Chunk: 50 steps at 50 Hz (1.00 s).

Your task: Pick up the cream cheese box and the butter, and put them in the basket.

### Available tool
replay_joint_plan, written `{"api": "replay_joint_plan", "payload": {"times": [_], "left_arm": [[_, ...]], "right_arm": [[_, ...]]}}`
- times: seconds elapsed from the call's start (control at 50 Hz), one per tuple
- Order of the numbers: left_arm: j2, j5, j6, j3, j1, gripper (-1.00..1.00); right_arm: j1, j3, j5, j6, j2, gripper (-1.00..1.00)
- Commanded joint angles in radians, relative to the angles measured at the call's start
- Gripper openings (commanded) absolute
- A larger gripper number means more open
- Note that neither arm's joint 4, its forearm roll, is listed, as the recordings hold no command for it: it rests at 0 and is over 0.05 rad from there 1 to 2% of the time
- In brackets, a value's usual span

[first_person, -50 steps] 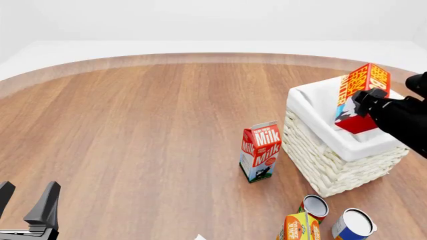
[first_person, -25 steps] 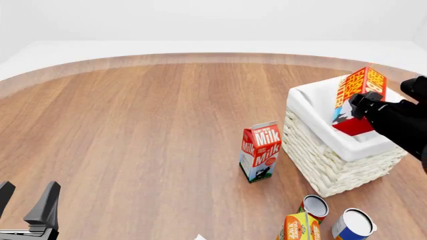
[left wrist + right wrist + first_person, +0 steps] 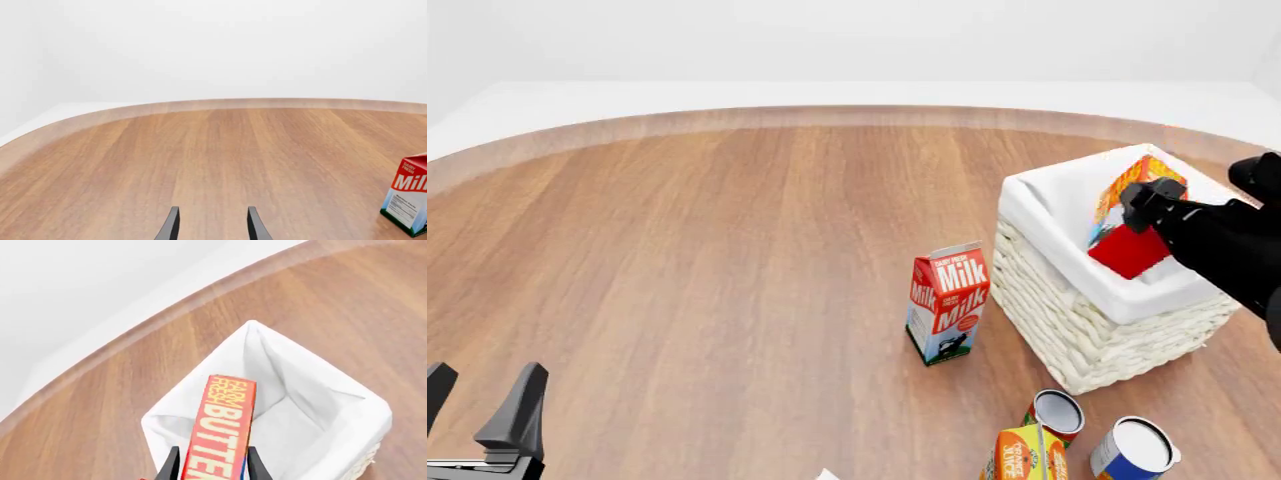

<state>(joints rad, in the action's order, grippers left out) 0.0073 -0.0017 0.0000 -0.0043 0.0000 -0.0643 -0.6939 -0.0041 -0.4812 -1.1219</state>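
The right gripper (image 3: pixel 1149 203) pinches the butter (image 3: pixel 1126 222) over the basket (image 3: pixel 1054 290), the milk carton (image 3: pixel 948 303) standing at the basket's 9 o'clock, cans (image 3: pixel 1054 411) at its 6 o'clock, while the left gripper (image 3: pixel 481 415) sits spread, well apart.

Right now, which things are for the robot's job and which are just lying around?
For the job: the butter, held by the right gripper; the basket.

Just lying around: the milk carton, the orange-yellow carton, two closed tins.
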Motion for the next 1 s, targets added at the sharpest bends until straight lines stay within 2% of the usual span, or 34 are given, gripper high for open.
{"api": "replay_joint_plan", "payload": {"times": [0.02, 0.54, 0.72, 0.84, 1.0], "left_arm": [[0.0, 0.0, 0.0, 0.0, 0.0, 1.0], [0.0, 0.0, 0.0, 0.0, 0.0, 1.0], [0.0, 0.0, 0.0, 0.0, 0.0, 1.0], [0.0, 0.0, 0.0, 0.0, 0.0, 1.0], [0.0, 0.0, 0.0, 0.0, 0.0, 1.0]], "right_arm": [[-0.002, -0.019, -0.005, -0.004, 0.002, 1.0], [0.014, -0.029, 0.027, 0.002, 0.039, 1.0], [0.077, -0.083, 0.131, 0.016, 0.117, 1.0], [0.143, -0.148, 0.233, 0.047, 0.175, 1.0], [0.208, -0.215, 0.303, 0.078, 0.19, 1.0]]}}
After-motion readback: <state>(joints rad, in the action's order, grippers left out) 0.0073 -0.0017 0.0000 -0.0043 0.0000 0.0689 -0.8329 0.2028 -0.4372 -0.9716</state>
